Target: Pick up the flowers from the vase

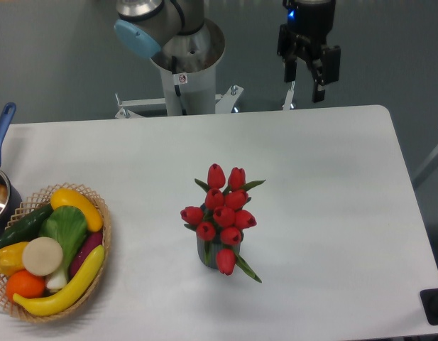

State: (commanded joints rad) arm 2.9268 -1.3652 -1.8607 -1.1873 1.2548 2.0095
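A bunch of red tulip flowers (222, 213) with green leaves stands in a small dark grey vase (207, 253) near the middle of the white table. Most of the vase is hidden under the blooms. High above the table's far edge, well up and to the right of the flowers, hangs my black gripper (306, 87). Its two fingers are spread apart, open, with nothing between them.
A wicker basket (101, 234) of plastic fruit and vegetables sits at the front left. At the left edge stands a pot with a blue handle (3, 128). The arm's base column (185, 78) rises behind the table's far edge.
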